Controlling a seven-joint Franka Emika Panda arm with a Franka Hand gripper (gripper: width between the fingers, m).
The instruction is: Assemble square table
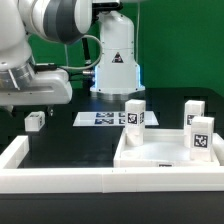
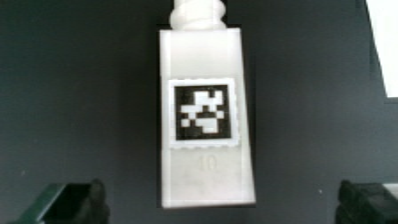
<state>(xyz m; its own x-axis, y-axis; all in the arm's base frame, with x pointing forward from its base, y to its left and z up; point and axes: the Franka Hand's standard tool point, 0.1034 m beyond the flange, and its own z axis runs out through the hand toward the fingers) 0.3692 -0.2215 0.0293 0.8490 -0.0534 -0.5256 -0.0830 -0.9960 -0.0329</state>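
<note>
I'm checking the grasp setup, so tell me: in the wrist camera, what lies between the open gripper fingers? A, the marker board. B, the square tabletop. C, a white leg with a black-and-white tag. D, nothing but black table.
C: the wrist view shows a long white leg with one tag on its face, lying between the fingers of the open gripper.

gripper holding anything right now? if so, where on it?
Nothing held. The gripper is open, its fingers standing apart on either side of a white leg block lying below it, not touching it.
</note>
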